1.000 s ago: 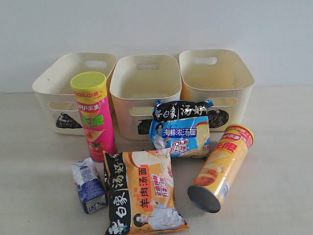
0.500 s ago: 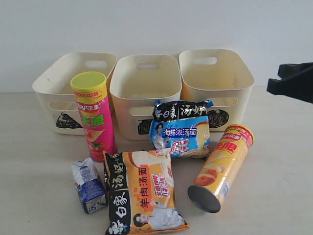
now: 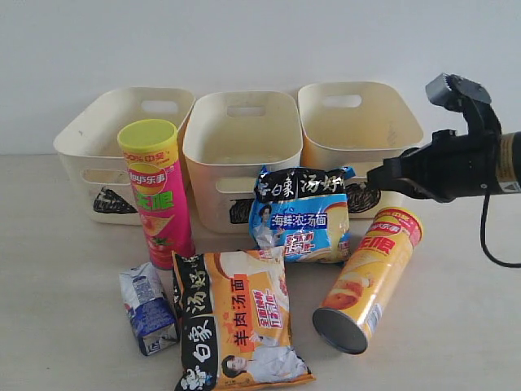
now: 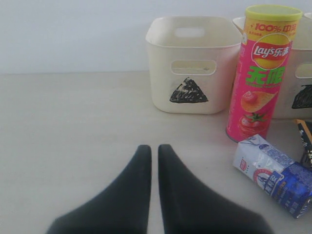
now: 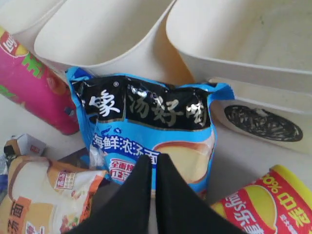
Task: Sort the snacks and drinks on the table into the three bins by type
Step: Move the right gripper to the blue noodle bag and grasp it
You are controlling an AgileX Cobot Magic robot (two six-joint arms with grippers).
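Jaws pressed together, your right gripper [image 3: 374,175] hovers just above and to the right of the blue noodle packet [image 3: 301,213]. In the right wrist view, its tips point at that packet's lower half. Your left gripper [image 4: 151,148] is also closed on nothing, high over bare table [image 3: 65,326] well to the left of the packet.

Sorting looks barely begun, since no item shows inside any bin. You seem to be on the approach to a first pick, most likely this packet. Next you need to open the jaws wide, come down, and pinch a crimped edge or a fold of the film rather than the puffy middle.

The packet is glossy, crinkled plastic with a black band, and it leans against the middle bin [image 3: 203,159] right behind it. The right bin [image 3: 399,147] stands behind and to its right, the left bin [image 3: 81,138] behind and well to its left. All three are smooth cream plastic with rounded corners, handle slots and dark marks on the front.

The orange noodle packet [image 3: 236,322] lies flat just in front of it. The orange-yellow chip tube [image 3: 370,277], a stiff cylinder likely to roll, lies on its side to the right. The pink chip tube [image 3: 156,191], yellow-lidded, stands upright to the left. The drink carton [image 3: 148,308], small and boxy, lies tipped in front and to the left.
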